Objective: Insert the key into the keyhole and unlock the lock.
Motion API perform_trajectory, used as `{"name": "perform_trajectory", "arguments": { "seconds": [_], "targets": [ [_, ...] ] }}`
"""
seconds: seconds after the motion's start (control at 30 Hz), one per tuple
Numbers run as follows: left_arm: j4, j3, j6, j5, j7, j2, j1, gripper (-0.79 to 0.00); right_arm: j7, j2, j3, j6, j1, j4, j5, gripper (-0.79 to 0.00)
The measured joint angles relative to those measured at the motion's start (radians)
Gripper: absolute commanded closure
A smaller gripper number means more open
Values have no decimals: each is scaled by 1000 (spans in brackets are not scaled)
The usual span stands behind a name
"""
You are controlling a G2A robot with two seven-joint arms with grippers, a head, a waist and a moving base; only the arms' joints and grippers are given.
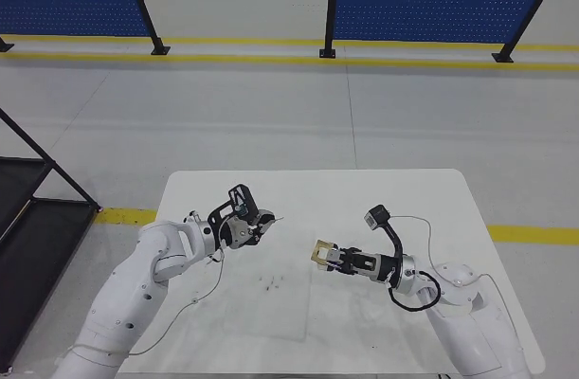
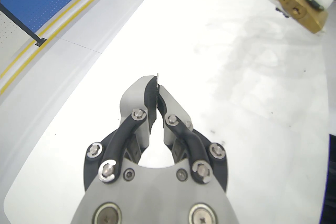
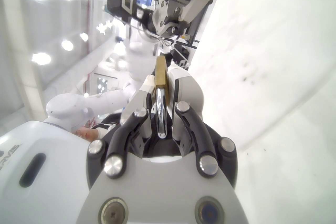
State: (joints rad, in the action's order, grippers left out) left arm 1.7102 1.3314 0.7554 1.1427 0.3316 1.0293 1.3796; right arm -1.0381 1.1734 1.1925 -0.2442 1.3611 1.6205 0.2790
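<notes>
My left gripper [image 2: 157, 88] is shut on a thin metal key [image 2: 157, 78], whose blade sticks out past the fingertips. From above, this gripper [image 1: 261, 225] hovers over the table's left half, the key [image 1: 273, 223] pointing right. My right gripper [image 3: 160, 78] is shut on a brass padlock [image 3: 160, 70], its steel shackle [image 3: 160, 114] lying back between the fingers. In the top view the padlock [image 1: 321, 252] is held above the table's middle, facing the key. The left wrist view shows the padlock [image 2: 299, 7] far off, its keyhole end toward the key. A gap separates key and lock.
The white table [image 1: 412, 199] carries faint scuff marks [image 1: 273, 280] below the gap between the grippers. A black metal rack [image 1: 24, 237] stands to the table's left. Blue panel barriers [image 1: 431, 19] line the floor beyond.
</notes>
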Motion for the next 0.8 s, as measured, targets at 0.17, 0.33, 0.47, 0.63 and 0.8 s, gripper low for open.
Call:
{"name": "perform_trajectory", "arguments": {
  "seconds": [0.17, 0.33, 0.47, 0.63, 0.8],
  "targets": [
    [0, 1, 1, -7, 4, 0, 0, 0, 0, 0, 0, 0, 0, 0, 0, 0],
    [13, -3, -42, 50, -43, 2, -4, 0, 0, 0, 0, 0, 0, 0, 0, 0],
    [-5, -32, -28, 134, -223, 5, -12, 0, 0, 0, 0, 0, 0, 0, 0, 0],
    [-29, -75, -23, 395, -421, 0, -44, 0, 0, 0, 0, 0, 0, 0, 0, 0],
    [-48, -119, -194, 795, -659, -16, -53, 0, 0, 0, 0, 0, 0, 0, 0, 0]
  ]
}}
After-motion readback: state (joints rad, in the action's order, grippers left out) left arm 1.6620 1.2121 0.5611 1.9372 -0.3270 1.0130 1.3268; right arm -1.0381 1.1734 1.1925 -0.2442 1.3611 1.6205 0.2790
